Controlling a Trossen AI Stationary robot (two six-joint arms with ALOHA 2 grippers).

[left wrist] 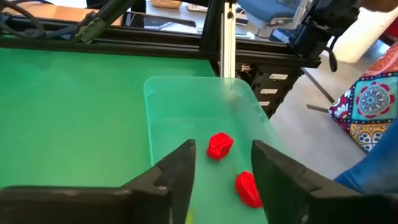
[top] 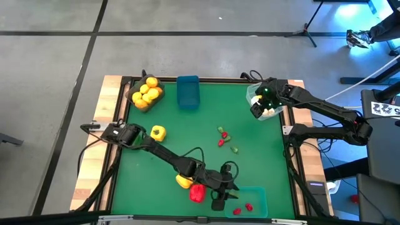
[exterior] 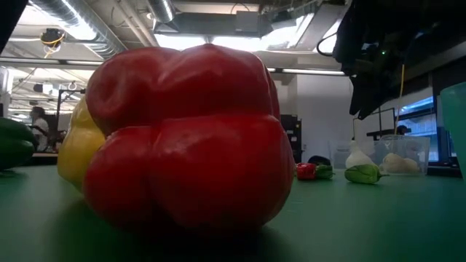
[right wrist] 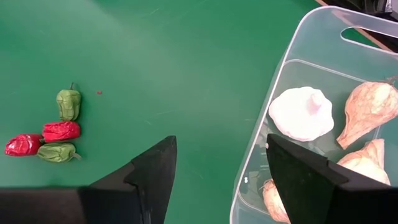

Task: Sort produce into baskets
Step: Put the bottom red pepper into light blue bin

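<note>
At the table's near edge, about five o'clock from its centre, the left gripper (top: 223, 195) hangs over the teal-green basket (top: 259, 195), fingers parted and empty above two small red bits (left wrist: 219, 145). A red pepper (top: 197, 192) lies just beside it. Farther off, toward one o'clock, the right gripper (top: 260, 109) hovers at the clear basket (right wrist: 292, 43) of white garlic-like pieces (right wrist: 301, 114), open and holding nothing.

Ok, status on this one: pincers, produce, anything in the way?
Left pincer open over teal bin, two red bits inside. Right pincer open at clear bin. Red pepper beside teal bin, nothing blocking.
</note>
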